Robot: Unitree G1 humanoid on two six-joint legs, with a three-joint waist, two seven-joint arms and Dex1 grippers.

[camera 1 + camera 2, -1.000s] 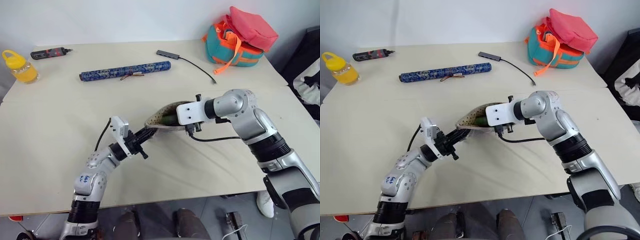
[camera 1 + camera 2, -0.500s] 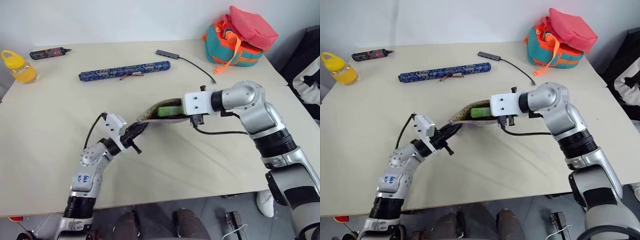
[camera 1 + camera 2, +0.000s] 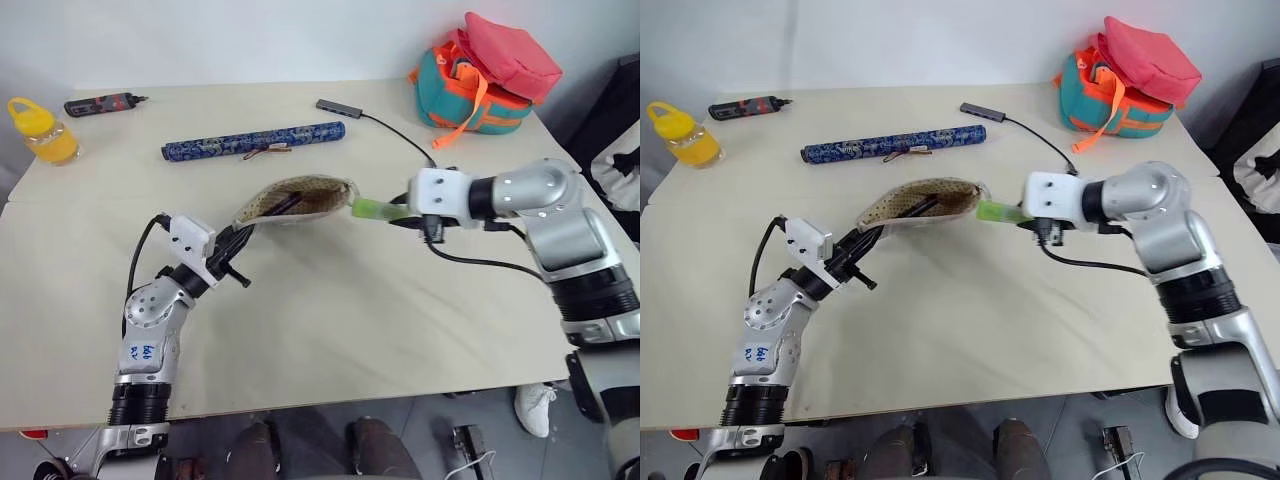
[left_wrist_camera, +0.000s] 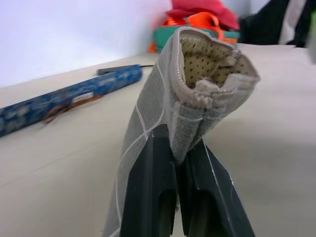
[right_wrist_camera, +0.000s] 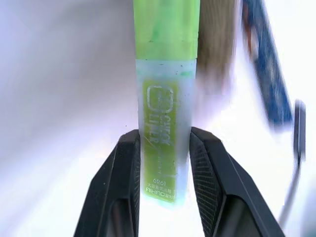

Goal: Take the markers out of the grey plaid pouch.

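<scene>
Grey plaid pouch (image 3: 290,198) hangs open over the bench (image 3: 330,320), tan dotted lining showing, pinched at one end by the left tool (image 4: 178,163). Right tool (image 5: 164,148) now grips the green marker (image 3: 377,209), pulled clear of the pouch since a second ago.

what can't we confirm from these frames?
- Other marker: a dark sliver shows in the grey plaid pouch mouth from the head views; its colours are too small to tell.
- Pouch interior: the left wrist view, over the left gripper, sees only bunched fabric.
- Green marker: tip is cut off by the right wrist view's edge above the right gripper.
</scene>
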